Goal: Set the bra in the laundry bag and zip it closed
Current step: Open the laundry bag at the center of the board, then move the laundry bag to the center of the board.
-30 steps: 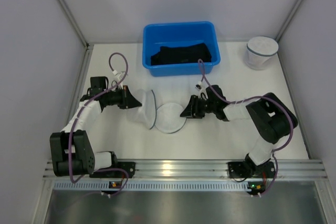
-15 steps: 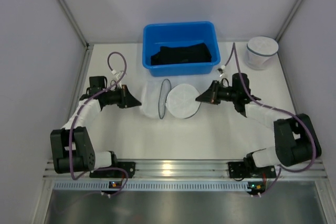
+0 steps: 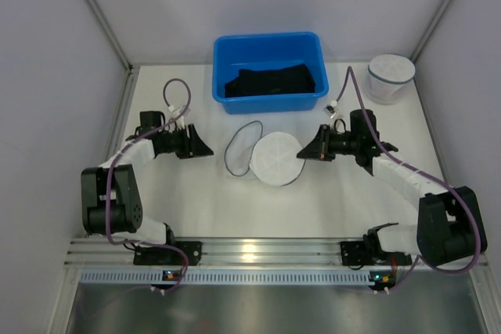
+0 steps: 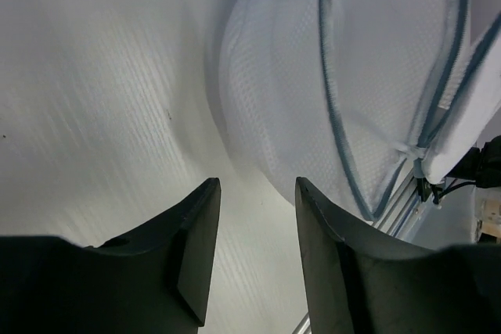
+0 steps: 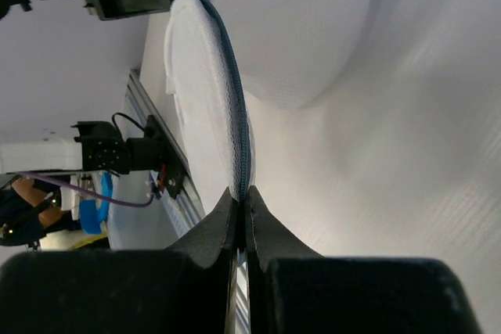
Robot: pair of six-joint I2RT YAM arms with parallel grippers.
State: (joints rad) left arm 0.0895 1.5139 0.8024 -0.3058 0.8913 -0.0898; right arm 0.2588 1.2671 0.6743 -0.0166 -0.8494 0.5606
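step: bag-holding stage, by the look of it; bra not yet picked up; zip not yet run shut
bra point(image 3: 272, 82): black, bunched in the blue bin point(image 3: 266, 38) at the far side of the table point(image 3: 156, 201); well apart from both grippers
laundry bag point(image 3: 275, 159): white mesh round at mid-table, just in front of the bin; mouth gaping on its left side, open flap point(image 3: 243, 146) edged by the dark zip
right gripper point(image 3: 305, 151): clamped tight on the bag's right edge; from the wrist, jaws pressed together on the zip seam point(image 5: 237, 138), no gap showing
left gripper point(image 3: 205, 150): partly open, nothing between the fingers point(image 4: 196, 248); near the flap on its left, not touching
also there: a second white mesh bag point(image 3: 391, 77) at the far right corner, apart from everything
next move, as a guess: bra to be fetched from the bin, most likely by the free left gripper; calls for a reach past the bag, a firm pinch on soft cloth, then a feed into the mouth with the right gripper steadying the bag
watch for: floppy mouth likely to sag shut if released; straps apt to snag on the bin wall or the zip
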